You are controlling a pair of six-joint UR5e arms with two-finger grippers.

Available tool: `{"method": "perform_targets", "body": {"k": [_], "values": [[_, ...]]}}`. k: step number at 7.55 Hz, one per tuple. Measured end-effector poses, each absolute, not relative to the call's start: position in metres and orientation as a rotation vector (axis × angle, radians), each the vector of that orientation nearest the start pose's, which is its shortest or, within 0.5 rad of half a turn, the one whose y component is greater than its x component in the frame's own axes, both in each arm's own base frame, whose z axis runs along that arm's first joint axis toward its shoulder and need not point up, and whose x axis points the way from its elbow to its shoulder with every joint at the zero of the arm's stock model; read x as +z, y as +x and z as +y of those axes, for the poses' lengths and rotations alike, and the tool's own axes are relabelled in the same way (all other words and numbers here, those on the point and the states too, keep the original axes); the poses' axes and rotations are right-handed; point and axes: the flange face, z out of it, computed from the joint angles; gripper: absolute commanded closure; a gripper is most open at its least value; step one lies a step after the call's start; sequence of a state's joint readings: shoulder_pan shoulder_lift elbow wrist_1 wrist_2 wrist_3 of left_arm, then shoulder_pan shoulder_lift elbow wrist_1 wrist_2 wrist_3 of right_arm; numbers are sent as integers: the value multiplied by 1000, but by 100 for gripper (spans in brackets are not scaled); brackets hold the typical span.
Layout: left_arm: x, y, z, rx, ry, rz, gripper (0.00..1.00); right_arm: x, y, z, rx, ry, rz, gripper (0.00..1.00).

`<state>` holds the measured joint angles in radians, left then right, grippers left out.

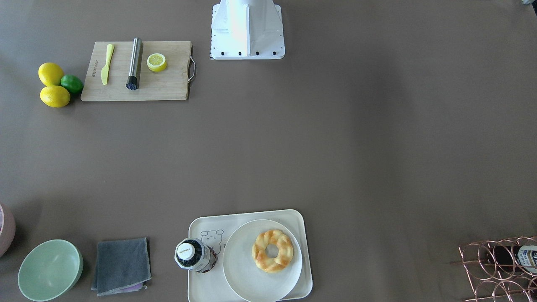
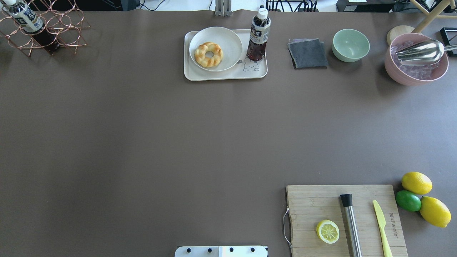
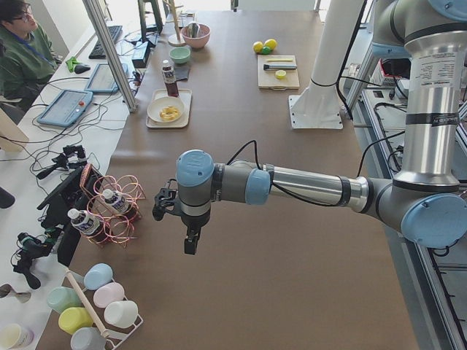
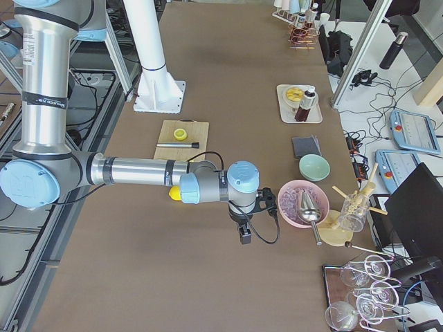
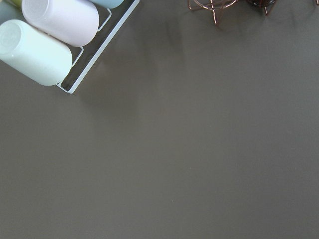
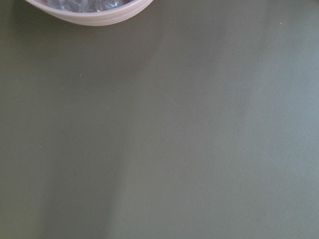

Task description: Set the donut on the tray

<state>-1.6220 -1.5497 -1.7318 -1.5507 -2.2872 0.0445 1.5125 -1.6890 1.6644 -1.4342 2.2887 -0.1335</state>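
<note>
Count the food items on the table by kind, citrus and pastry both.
Whole yellow lemons: 2
Round green lime: 1
Yellow lemon half on the wooden cutting board: 1
Golden-yellow twisted ring donut on the round white plate: 1
Total: 5

Overhead and front-facing cams look steeply down on the table (image 2: pixel 142 142) from opposite sides, far off, sharing the tray (image 2: pixel 228 75) and cutting board (image 2: pixel 314 203). Side cams look along it from each end, one nearest the left claw (image 3: pixel 189 246), the other nearest the right claw (image 4: pixel 244 237). Wrist cams point straight down, close: cups (image 5: pixel 35 52) near the left claw, pink bowl (image 6: pixel 89 17) near the right.
</note>
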Motion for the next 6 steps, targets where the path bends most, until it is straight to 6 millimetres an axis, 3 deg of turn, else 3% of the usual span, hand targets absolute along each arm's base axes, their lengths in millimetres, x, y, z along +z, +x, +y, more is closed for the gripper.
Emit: {"method": "perform_targets", "body": {"k": [6], "values": [[629, -119, -445, -12, 197, 750, 2, 668, 42, -441, -220, 118, -714, 0]]}}
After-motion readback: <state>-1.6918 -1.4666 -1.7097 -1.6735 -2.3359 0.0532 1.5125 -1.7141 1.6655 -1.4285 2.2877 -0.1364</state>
